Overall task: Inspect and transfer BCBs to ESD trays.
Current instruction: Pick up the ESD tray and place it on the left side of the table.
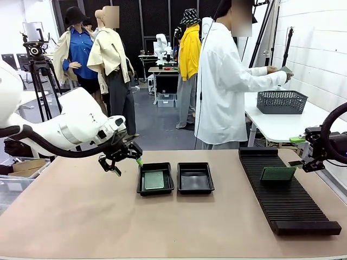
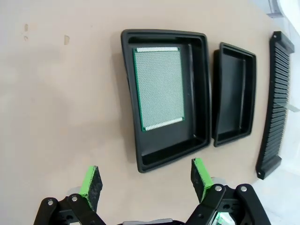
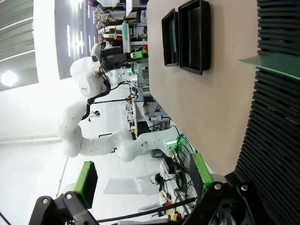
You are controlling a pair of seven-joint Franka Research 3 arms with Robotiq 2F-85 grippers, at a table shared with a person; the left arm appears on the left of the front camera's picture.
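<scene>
Two black ESD trays lie side by side mid-table. The left tray [image 1: 142, 188] [image 2: 126, 75] holds one green BCB [image 1: 154, 180] [image 2: 159, 88] flat on its floor. Nothing lies in the right tray [image 1: 195, 178] [image 2: 234, 96]. My left gripper [image 1: 128, 165] [image 2: 146, 178] hovers open and holds nothing, just left of the filled tray. Another BCB [image 1: 278, 173] [image 3: 276, 65] stands upright in the slotted rack [image 1: 287, 195] [image 3: 276, 122]. My right gripper [image 1: 297, 151] [image 3: 143, 176] is open beside that board, at the rack's right edge. Both trays [image 3: 193, 37] appear far off in the right wrist view.
A person in a white coat stands at the far side, turned to a side table, holding a small board [image 1: 286, 70] above a grey mesh basket [image 1: 281, 101]. Bare brown tabletop [image 1: 81, 216] stretches left and in front of the trays.
</scene>
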